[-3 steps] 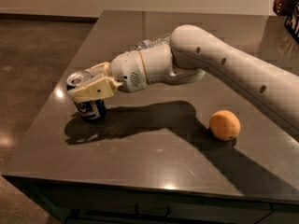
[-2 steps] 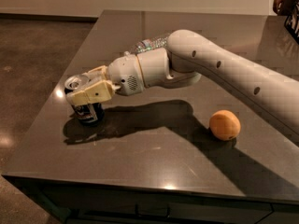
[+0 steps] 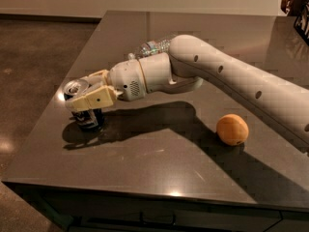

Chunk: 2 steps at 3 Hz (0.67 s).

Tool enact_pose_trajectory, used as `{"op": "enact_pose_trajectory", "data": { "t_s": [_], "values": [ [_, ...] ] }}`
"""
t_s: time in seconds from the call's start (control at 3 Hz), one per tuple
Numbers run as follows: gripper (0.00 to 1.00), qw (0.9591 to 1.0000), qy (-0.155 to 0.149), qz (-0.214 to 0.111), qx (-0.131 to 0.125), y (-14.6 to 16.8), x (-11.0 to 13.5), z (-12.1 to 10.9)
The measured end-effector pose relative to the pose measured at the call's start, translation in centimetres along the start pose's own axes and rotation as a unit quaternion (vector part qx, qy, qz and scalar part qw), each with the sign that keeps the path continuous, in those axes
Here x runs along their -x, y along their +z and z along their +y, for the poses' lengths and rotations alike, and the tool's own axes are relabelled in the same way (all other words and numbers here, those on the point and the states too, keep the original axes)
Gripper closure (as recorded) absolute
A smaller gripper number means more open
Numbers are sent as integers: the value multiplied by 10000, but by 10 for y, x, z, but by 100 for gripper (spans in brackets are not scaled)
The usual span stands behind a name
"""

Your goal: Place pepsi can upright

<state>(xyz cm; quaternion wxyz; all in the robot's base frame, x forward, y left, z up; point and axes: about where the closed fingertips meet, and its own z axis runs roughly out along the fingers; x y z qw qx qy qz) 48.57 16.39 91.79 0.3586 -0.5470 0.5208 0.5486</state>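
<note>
The pepsi can (image 3: 88,118) stands upright near the left edge of the dark table (image 3: 159,163), its silver top facing up and its dark-blue body partly hidden. My gripper (image 3: 87,98) reaches in from the right and its cream fingers (image 3: 94,100) are open around the can's upper part. The can's base appears to rest on the table surface, with its shadow right beneath it.
An orange (image 3: 232,129) lies on the table to the right of the can, under my arm. A clear plastic water bottle (image 3: 152,46) lies behind my arm. The table's left edge is close to the can, and the front edge runs along the bottom.
My gripper has stayed about in place and has opened around the can. The orange has not moved.
</note>
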Motion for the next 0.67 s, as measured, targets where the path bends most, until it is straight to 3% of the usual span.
{"op": "enact_pose_trajectory", "data": {
  "t_s": [0.33,0.67],
  "values": [
    [0,10000,-8,4,22,2,1,1],
    [0,10000,-8,4,23,2,1,1]
  ]
}}
